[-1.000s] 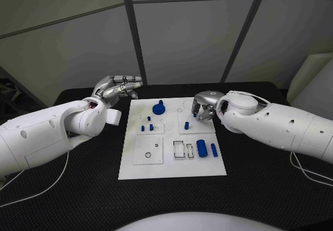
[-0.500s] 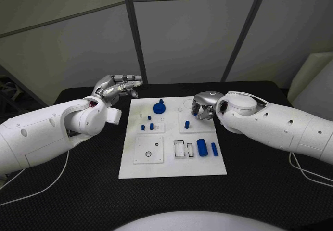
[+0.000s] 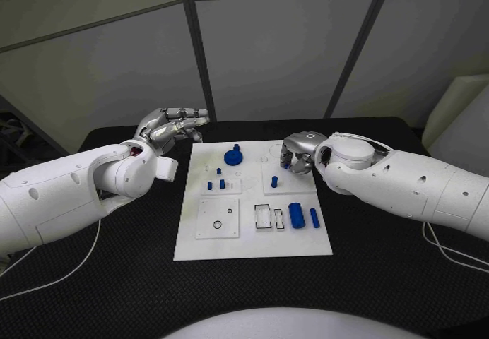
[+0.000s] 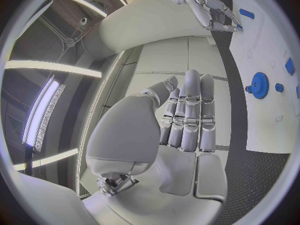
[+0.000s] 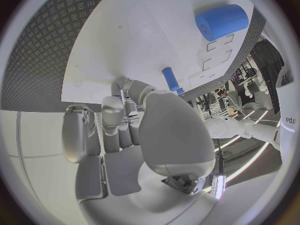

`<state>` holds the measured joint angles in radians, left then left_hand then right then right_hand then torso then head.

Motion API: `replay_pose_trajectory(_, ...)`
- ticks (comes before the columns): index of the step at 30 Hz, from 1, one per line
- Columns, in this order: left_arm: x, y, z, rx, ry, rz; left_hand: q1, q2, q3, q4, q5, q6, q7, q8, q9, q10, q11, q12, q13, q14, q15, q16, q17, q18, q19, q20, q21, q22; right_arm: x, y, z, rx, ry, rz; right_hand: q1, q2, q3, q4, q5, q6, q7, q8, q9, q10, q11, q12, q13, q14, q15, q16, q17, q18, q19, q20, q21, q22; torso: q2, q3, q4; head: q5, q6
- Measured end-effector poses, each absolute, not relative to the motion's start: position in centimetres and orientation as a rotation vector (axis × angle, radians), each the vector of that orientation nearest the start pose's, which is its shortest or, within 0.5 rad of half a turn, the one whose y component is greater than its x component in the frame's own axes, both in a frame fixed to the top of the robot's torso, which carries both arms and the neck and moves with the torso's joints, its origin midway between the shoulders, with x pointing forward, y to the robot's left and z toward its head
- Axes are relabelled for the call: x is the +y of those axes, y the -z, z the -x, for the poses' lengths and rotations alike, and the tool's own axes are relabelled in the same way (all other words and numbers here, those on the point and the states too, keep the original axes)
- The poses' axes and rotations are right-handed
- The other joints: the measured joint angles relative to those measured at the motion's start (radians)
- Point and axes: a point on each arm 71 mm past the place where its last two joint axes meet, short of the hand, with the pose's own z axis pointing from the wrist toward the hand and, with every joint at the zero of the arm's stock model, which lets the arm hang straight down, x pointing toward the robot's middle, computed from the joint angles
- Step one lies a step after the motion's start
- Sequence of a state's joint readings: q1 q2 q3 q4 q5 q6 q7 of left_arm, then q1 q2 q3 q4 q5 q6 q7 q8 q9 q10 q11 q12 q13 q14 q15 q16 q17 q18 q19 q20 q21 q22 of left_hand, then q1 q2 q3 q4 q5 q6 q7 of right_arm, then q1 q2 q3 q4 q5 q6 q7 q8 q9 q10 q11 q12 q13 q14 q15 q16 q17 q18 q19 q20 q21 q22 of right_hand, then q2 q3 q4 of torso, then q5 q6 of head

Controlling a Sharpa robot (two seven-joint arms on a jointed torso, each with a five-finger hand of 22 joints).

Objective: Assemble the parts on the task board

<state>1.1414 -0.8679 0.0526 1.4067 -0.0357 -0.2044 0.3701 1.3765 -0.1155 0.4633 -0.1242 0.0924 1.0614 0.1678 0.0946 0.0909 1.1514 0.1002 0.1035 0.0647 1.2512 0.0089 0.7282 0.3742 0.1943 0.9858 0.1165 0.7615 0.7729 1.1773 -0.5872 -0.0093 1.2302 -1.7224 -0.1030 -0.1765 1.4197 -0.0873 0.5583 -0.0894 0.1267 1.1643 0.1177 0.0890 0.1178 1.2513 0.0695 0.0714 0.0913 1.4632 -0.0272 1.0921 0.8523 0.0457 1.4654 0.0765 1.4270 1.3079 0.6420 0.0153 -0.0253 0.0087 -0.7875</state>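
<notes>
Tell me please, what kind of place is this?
Probably a robotics lab or test cell: a black table with a white task board of small blue parts, grey partition panels behind, and strip lights overhead.

- Right hand above the white board, fingers curled, tips low over the plate.
- Holds a small blue peg.
- Another small blue peg just beside the fingertips, upright on the board.
- Large blue cylinder farther off, lying by rectangular slots.
</notes>
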Motion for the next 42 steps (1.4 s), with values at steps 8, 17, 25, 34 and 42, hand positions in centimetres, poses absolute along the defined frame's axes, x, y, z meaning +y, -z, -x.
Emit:
replay_pose_trajectory(8,25.7,18.2,-50.9,1.376,1.528,1.141,0.000,0.000,0.000,0.000,-0.004,0.000,0.000,-0.004,0.000,0.000,0.000,0.000,0.000,-0.004,0.004,-0.004,-0.002,0.000,0.000,0.000,-0.004,-0.001,-15.7,21.3,-52.5,1.723,-0.392,0.397,-0.020,-0.004,0.006,-0.004,-0.002,0.000,0.000,0.000,0.005,0.013,-0.001,-0.002,0.000,0.000,0.000,0.000,-0.007,0.000,0.000,0.000,0.014,0.000,-0.001,-0.0003,0.0000,0.004,-0.004)
replay_pose_trajectory(17,25.9,18.2,-50.9,1.377,1.522,1.144,0.000,0.000,-0.003,-0.003,-0.004,0.000,0.000,-0.004,0.000,0.000,0.000,0.000,0.000,-0.004,0.004,-0.008,-0.004,0.000,0.000,0.000,-0.004,-0.002,-17.0,19.4,-50.2,1.617,-0.456,0.367,-0.030,-0.014,0.006,-0.004,-0.002,0.004,-0.003,0.000,0.006,0.021,-0.007,-0.004,0.002,0.000,0.000,0.006,-0.006,0.000,0.000,0.000,0.032,0.000,-0.003,-0.0005,0.0000,0.010,-0.002)
replay_pose_trajectory(25,25.8,18.2,-50.9,1.381,1.526,1.145,0.000,0.000,-0.003,-0.003,-0.004,0.000,0.000,-0.004,0.000,0.000,0.000,-0.004,0.000,-0.004,0.004,-0.013,-0.005,0.000,0.000,0.000,-0.008,-0.003,-15.1,17.8,-47.7,1.550,-0.578,0.356,-0.033,-0.013,0.006,-0.005,-0.003,0.006,-0.001,0.000,0.008,0.023,-0.009,-0.004,0.002,0.000,0.000,0.009,-0.002,0.000,0.000,0.000,0.032,0.000,-0.002,-0.0006,-0.0008,0.013,0.000)
replay_pose_trajectory(34,25.2,18.2,-50.8,1.391,1.541,1.142,0.000,0.000,-0.003,-0.003,-0.004,0.000,0.000,-0.004,0.000,0.000,0.000,-0.004,0.000,-0.004,0.004,-0.013,-0.005,0.000,0.000,0.000,-0.008,-0.003,-9.8,17.0,-45.7,1.532,-0.728,0.391,-0.035,-0.011,0.006,-0.005,-0.005,0.006,-0.001,-0.004,0.009,0.023,-0.009,-0.004,0.003,0.000,0.000,0.009,-0.002,0.000,0.000,0.000,0.036,0.000,0.000,-0.0016,0.0021,0.030,-0.008)
replay_pose_trajectory(42,24.3,18.2,-50.7,1.403,1.559,1.139,0.000,0.000,-0.003,-0.003,-0.004,0.000,0.000,-0.004,0.000,0.000,0.000,-0.004,0.000,-0.004,0.004,-0.013,-0.005,0.000,0.000,0.000,-0.008,-0.003,-6.1,18.4,-44.2,1.591,-0.805,0.449,-0.045,-0.011,0.012,-0.004,-0.005,0.006,-0.001,-0.006,0.011,0.028,-0.014,-0.008,0.003,0.002,-0.002,0.014,-0.001,-0.016,0.000,0.000,0.052,0.000,0.001,-0.0028,0.0022,0.060,-0.018)
